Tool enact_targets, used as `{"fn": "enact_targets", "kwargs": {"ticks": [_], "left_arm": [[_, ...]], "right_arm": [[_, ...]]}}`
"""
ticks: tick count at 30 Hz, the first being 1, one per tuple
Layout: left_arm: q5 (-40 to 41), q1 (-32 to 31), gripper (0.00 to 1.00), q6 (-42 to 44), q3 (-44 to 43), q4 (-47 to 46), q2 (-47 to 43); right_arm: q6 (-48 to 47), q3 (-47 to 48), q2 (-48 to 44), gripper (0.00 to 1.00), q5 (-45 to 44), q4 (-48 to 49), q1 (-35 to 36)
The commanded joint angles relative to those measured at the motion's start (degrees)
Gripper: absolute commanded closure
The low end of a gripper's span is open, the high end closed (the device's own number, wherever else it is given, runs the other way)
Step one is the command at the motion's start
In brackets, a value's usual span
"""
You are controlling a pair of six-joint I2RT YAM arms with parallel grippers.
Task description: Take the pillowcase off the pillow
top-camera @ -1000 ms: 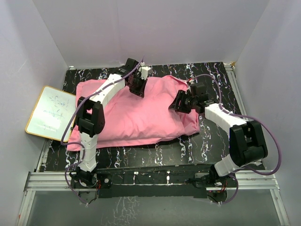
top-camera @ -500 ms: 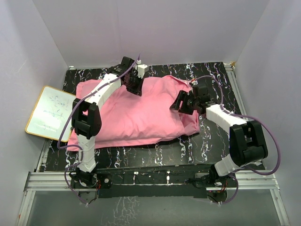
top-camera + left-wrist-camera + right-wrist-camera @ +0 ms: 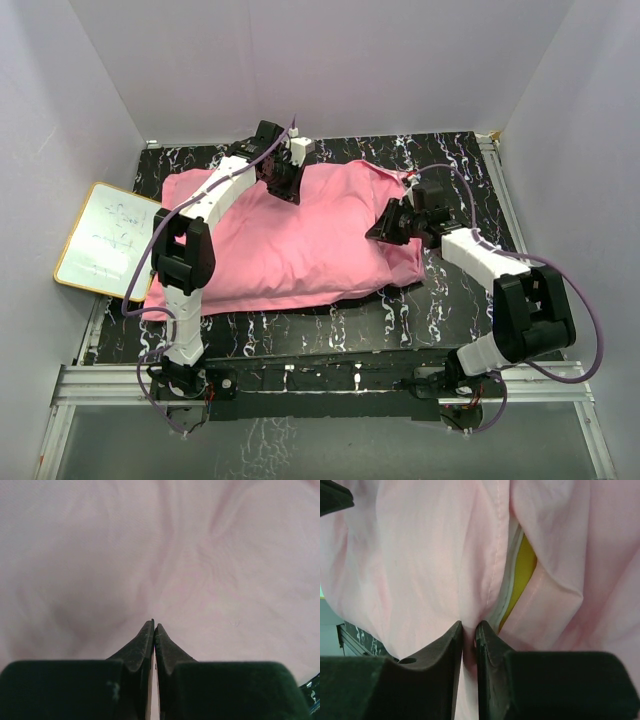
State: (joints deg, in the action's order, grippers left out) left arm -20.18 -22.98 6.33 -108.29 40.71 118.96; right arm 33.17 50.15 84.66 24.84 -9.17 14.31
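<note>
Hem of plain pink fabric pillowcase [image 3: 290, 240] pinched by nearly closed right gripper [image 3: 469, 627] beside yellow-banded pillow [image 3: 525, 570], likely for peeling; left gripper [image 3: 153, 626] closed tight at far edge, hold unclear.

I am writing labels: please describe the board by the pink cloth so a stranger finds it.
Look at the black marbled table. At its left edge, beside the pink pillowcase, lies a board. Only it is flat, white and yellow-framed.
</note>
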Motion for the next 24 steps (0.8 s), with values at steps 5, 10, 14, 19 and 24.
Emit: {"fn": "enact_targets", "kwargs": {"ticks": [5, 10, 14, 19, 24], "left_arm": [[-1.3, 0.2, 1.00, -0.8, -1.2, 0.6, -3.0], [-1.9, -0.1, 1.00, -1.2, -2.3, 0.8, -3.1], [-4.4, -0.6, 1.00, -3.1, -5.9, 2.1, -1.7], [-7.7, -2.1, 0.99, -4.0, -11.1, 4.4, 0.7], [-10.2, -3.0, 0.95, -5.0, -16.6, 6.4, 3.8]], "right_arm": [[-1.9, 5.1, -3.9, 0.83, -5.4, -0.8, 4.0], [-2.4, 7.0, -4.2, 0.88, -7.6, -1.1, 8.1], [-2.9, 9.1, -4.9, 0.89, -8.3, -1.1, 11.5], [-2.8, 10.2, -7.3, 0.88, -7.8, 0.1, 12.7], [-0.5, 7.6, -7.1, 0.92, -4.5, 3.9, 13.2]]}}
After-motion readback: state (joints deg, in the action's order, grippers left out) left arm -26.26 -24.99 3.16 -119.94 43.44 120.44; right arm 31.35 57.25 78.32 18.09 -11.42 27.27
